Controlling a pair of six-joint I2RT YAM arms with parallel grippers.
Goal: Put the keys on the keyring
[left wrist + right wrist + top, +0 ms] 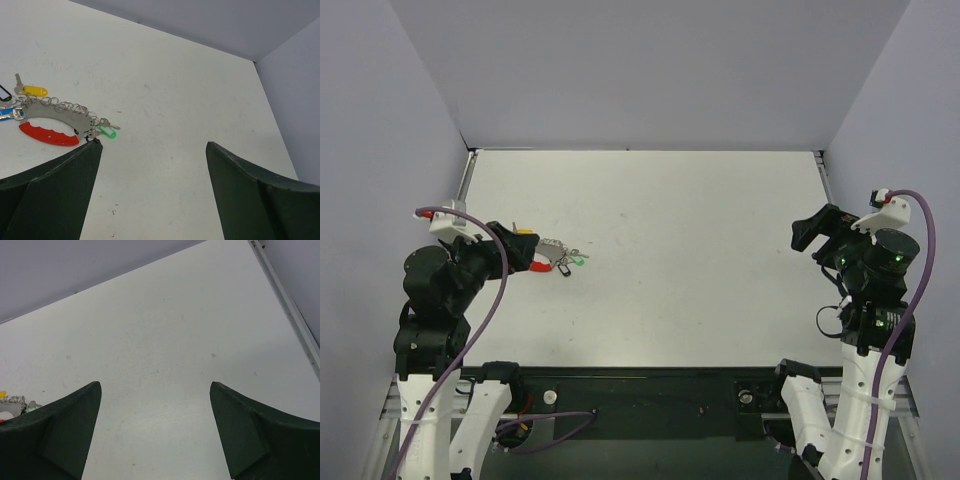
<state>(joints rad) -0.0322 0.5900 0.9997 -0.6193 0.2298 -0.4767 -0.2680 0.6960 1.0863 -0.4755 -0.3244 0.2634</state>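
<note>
The keys and keyring lie in one cluster on the white table (680, 230), left of centre. In the left wrist view, the yellow-headed key (34, 91) and the green-headed key (106, 131) lie flat. The keyring's silvery chain (67, 106) runs along a curved silver piece with a red grip (48, 135). My left gripper (152, 145) is open, and its left fingertip (95, 145) is well away from the green key. In the top view the left gripper (518, 250) overlaps the cluster (558, 260). My right gripper (808, 232) is open far to the right, over bare table (155, 385).
A blue piece (9, 113) and a black loop (4, 93) lie at the cluster's left end. Grey walls close in the table on three sides. A metal rail (287, 300) runs along the table's right edge. Purple cables hang from both arms.
</note>
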